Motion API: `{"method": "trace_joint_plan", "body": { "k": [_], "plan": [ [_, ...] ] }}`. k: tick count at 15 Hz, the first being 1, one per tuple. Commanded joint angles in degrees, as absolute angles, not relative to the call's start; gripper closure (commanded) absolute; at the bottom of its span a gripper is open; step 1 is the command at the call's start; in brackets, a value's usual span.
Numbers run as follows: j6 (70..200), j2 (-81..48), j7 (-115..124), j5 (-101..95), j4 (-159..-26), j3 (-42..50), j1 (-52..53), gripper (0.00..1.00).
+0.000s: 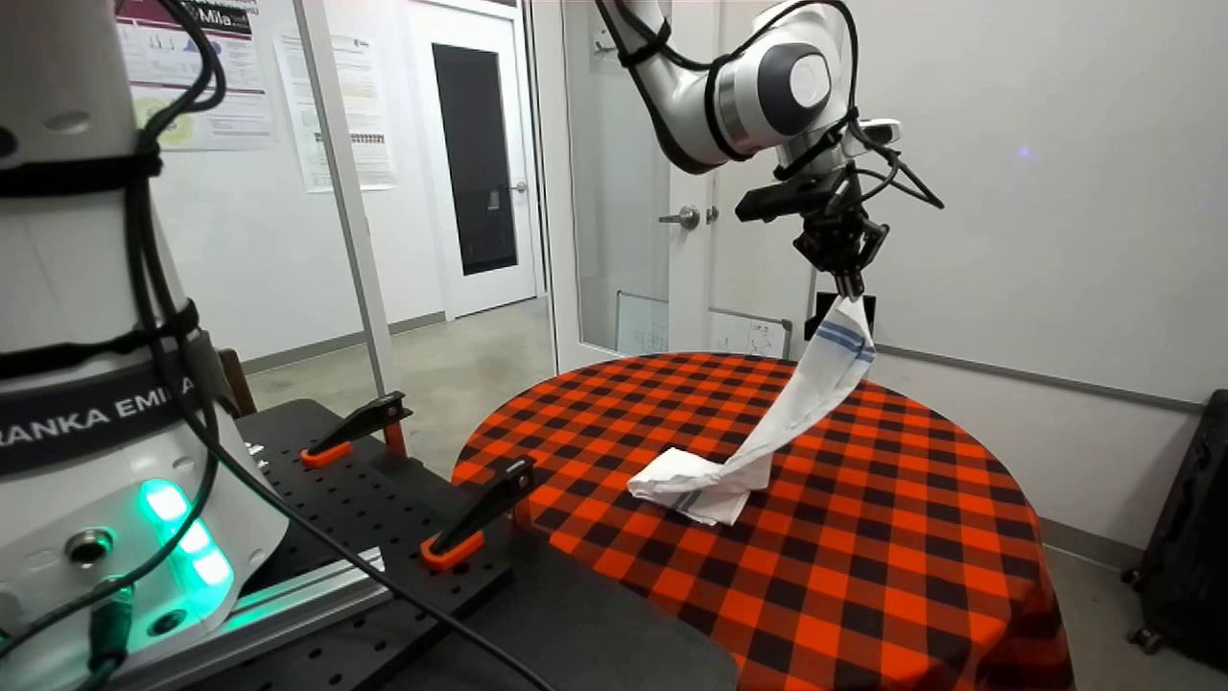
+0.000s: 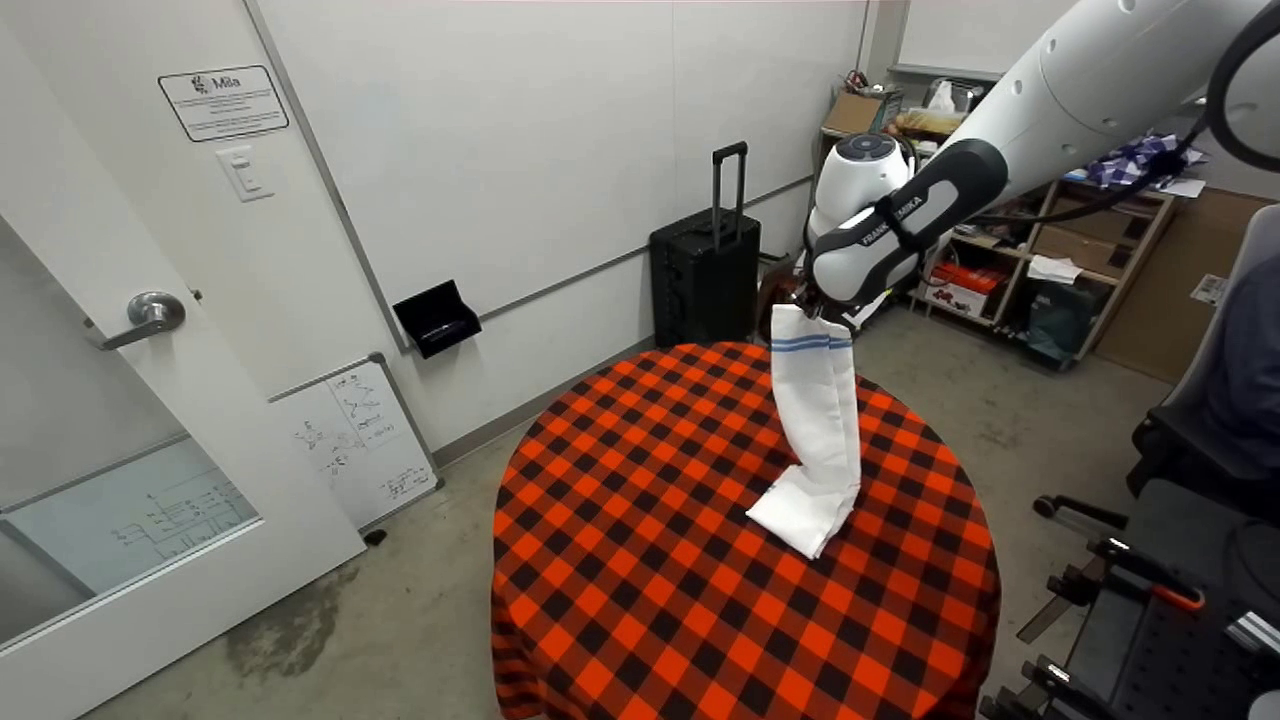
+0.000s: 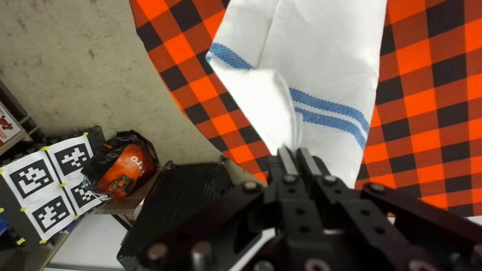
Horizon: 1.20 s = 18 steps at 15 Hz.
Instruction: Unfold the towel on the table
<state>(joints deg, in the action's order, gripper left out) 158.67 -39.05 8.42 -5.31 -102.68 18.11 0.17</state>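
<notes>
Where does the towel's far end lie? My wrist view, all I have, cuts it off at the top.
Observer: The towel ends in folds on the table; both exterior views show it.
Operator: Is that end close to the table's edge?
Observer: No, in both exterior views it lies well inside the edge.
Operator: And is my gripper up high or down at the cloth?
Observer: In an exterior view, the gripper is clearly above the table, with the towel sloping down from it.
</notes>
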Motion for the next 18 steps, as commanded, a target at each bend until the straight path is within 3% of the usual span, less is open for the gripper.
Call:
{"method": "trace_joint_plan", "body": {
  "k": [1, 18],
  "plan": [
    [160.51, -35.61, 13.67, -8.81, -106.09, 21.69, 3.48, 0.99],
    [161.61, -27.41, 33.74, -24.80, -107.12, 39.31, 15.13, 0.99]
  ]
}}
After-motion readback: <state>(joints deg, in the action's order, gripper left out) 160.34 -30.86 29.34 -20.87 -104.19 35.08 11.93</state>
